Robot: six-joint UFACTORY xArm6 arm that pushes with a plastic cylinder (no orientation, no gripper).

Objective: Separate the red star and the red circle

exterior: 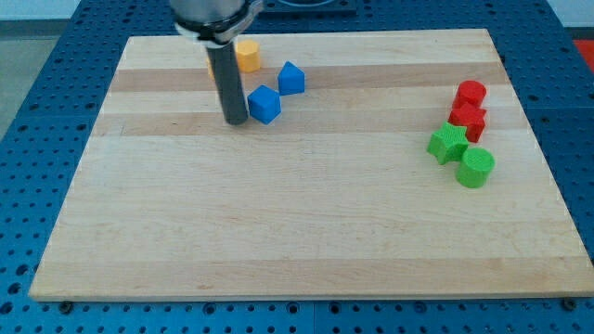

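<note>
The red circle [471,94] and the red star [469,120] sit touching each other near the view's right edge, the circle just above the star. My tip [236,121] rests on the board far to their left, in the upper left part of the view. It stands just left of a blue cube [264,104], close to or touching it.
A green star [448,144] touches the red star's lower left, with a green circle [475,168] below. Another blue block [291,78] and a yellow block [247,55] lie near my tip. The wooden board [278,232] lies on a blue perforated table.
</note>
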